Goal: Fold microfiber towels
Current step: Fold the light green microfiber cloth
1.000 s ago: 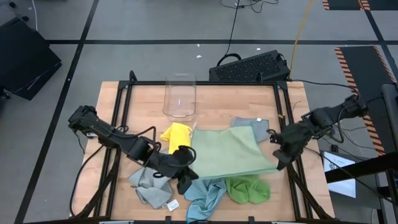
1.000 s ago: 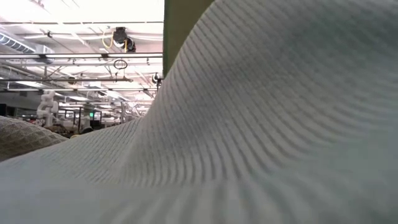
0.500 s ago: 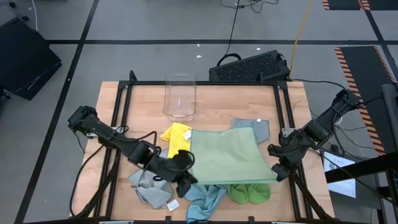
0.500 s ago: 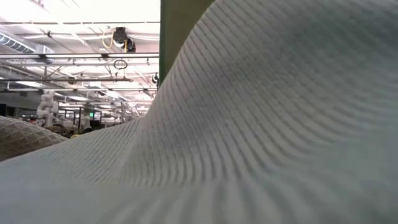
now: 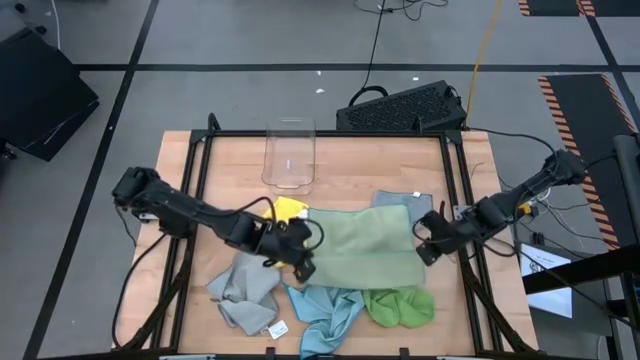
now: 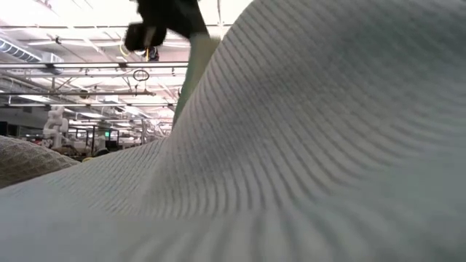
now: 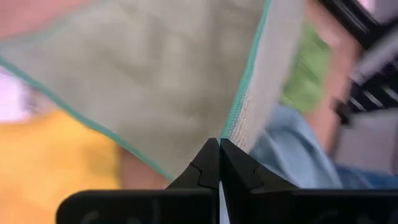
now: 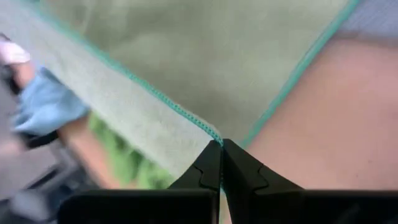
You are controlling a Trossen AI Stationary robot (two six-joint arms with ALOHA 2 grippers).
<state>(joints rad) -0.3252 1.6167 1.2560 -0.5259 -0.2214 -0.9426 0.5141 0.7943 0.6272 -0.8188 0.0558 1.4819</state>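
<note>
Pinching pale green towel (image 5: 365, 248) corners, left gripper (image 5: 303, 268) & right gripper (image 5: 424, 250) should move level, edges aligned, w/ even tension.

Pale green towel (image 5: 365, 250) lay spread mid-table, near edge doubled over. Yellow towel (image 5: 287, 208) beside it. Grey towels: one (image 5: 240, 295) crumpled, one (image 5: 410, 208) part-covered. Light blue (image 5: 325, 312) and bright green (image 5: 400, 305) bunched.

soft cloths on a wooden top.
pale green towel (image 5: 365, 245) looked matt and finely ribbed; table (image 5: 350, 175) smooth light wood; bin (image 5: 289, 155) clear glossy plastic.
</note>
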